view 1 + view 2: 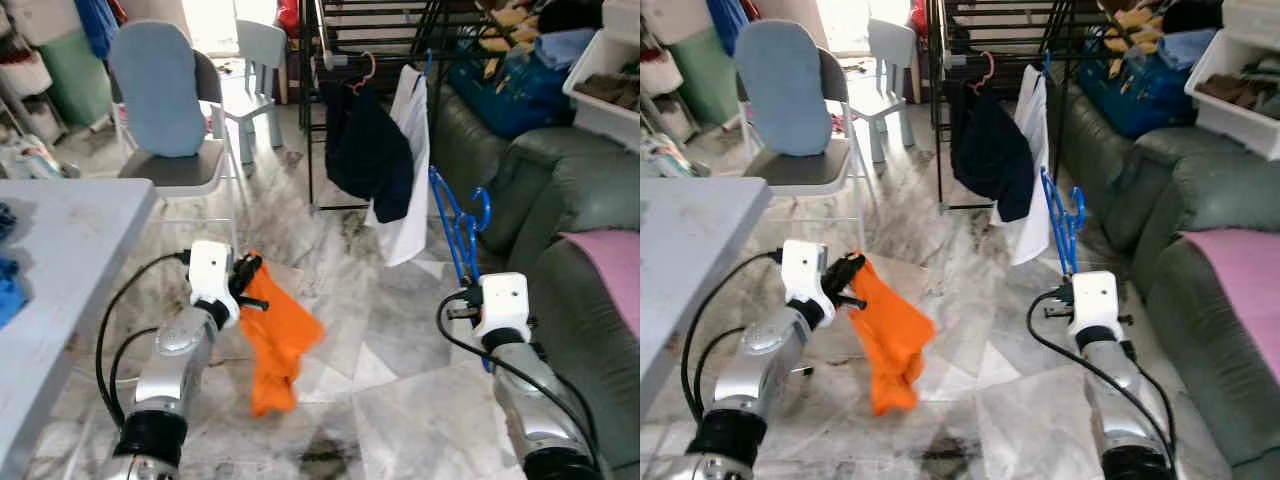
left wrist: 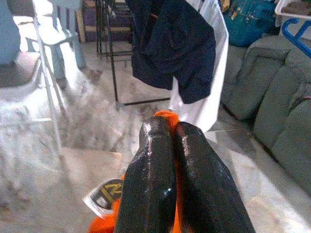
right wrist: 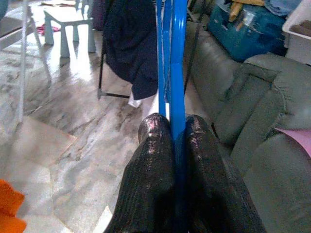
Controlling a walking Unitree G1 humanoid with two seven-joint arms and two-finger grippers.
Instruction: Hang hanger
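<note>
A lived-in home: green sofa (image 1: 560, 190), drying rack (image 1: 370, 30) (clothes hung)

Blue hanger (image 1: 457, 228): lower end hidden behind right wrist housing, at 6 o'clock of its hook. In right wrist view its top runs off the frame edge. Orange garment (image 1: 275, 340): pinched edge buried between the left gripper (image 2: 172, 145) fingers, shape of garment unreadable. White tag (image 2: 103, 195) beside fingers: print too blurred to read. Drying rack (image 1: 330, 40) top cut off at 12 o'clock. Grey table (image 1: 60, 260) cropped at 9 o'clock.
</note>
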